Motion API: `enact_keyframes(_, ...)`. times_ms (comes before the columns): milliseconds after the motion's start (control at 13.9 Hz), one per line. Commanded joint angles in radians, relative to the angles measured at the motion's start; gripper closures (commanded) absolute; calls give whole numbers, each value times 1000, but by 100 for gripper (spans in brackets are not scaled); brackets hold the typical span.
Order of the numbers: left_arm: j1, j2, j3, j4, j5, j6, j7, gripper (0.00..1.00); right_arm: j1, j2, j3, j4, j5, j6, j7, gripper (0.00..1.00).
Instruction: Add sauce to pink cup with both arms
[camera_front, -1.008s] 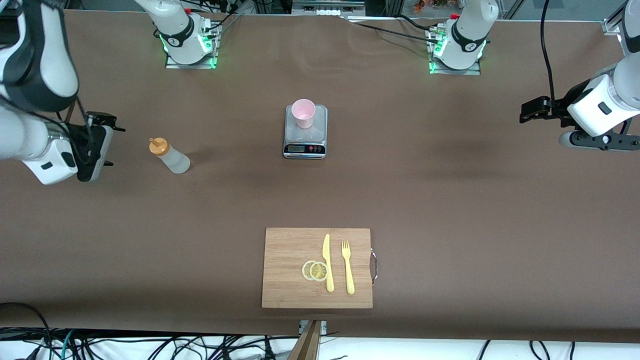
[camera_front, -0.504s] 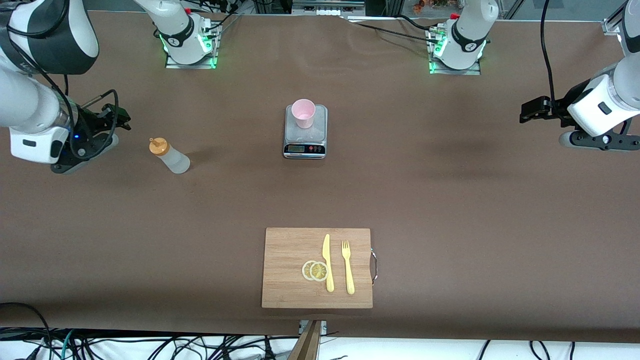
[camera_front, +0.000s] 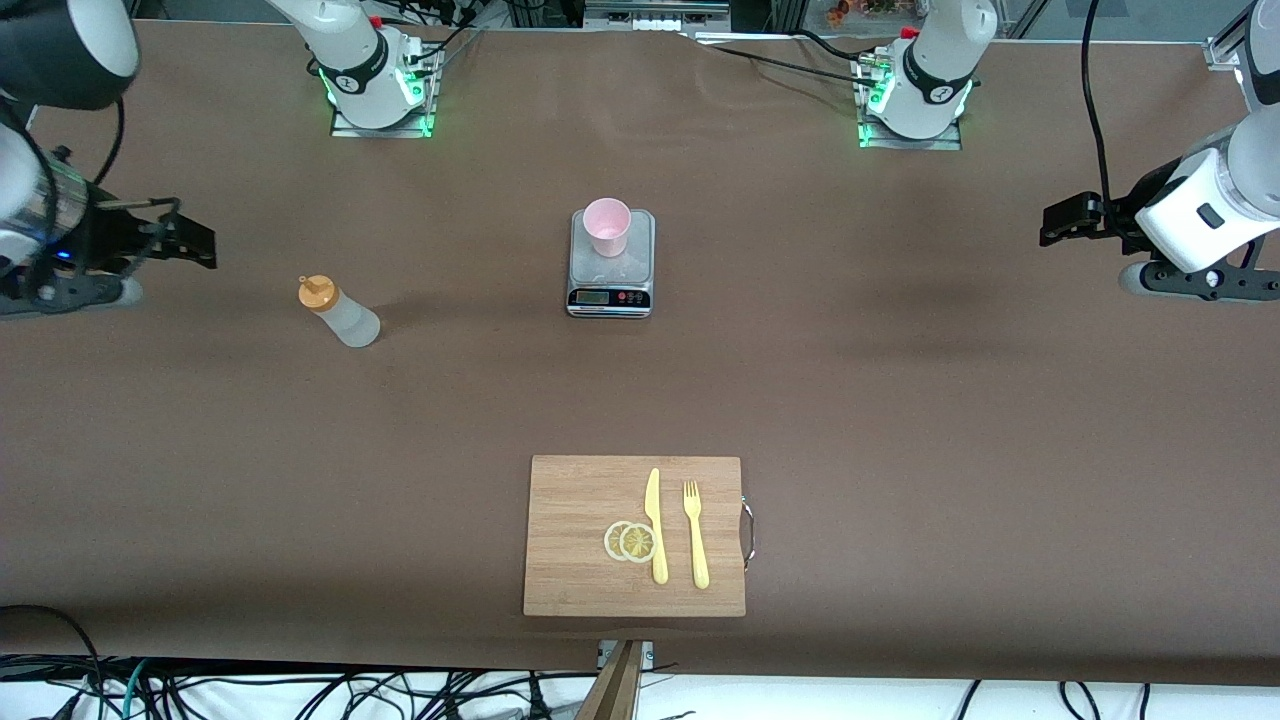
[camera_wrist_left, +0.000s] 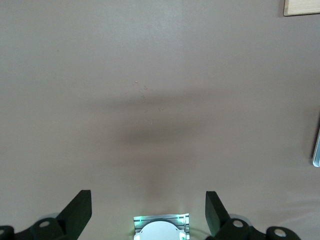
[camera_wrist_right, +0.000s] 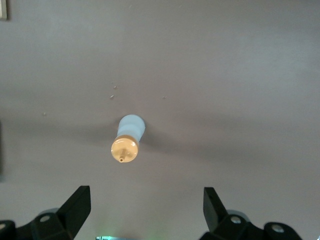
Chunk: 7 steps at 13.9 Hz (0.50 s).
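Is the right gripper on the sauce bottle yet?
Apart. In the front view bare table separates the right gripper from the sauce bottle; the right wrist view shows the bottle standing free ahead of the open fingers.

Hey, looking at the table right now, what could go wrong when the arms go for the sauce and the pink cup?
1. The sauce bottle stands free and narrow; the open right end effector, up beside it, might tip it.
2. The pink cup sits loose on the scale, so it may slide off or topple if nudged.
3. The left end effector waits open at the left arm's end of the table; both arms meeting at the cup may collide.
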Motion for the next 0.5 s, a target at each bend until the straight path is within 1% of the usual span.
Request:
enact_keyframes(0, 11, 15, -9, 36, 9, -10, 22, 0, -26, -14, -10, 27, 19, -9, 25, 0)
enact_keyframes(144, 11, 15, -9, 36, 9, -10, 22, 0, -26, -21, -63, 27, 91, -11, 28, 0)
enact_keyframes(288, 11, 15, -9, 36, 9, -10, 22, 0, -24, -27, -73, 27, 99, -11, 42, 0)
enact_keyframes(432, 11, 15, -9, 37, 9, -10, 22, 0, -24, -32, -74, 27, 99, -11, 154, 0)
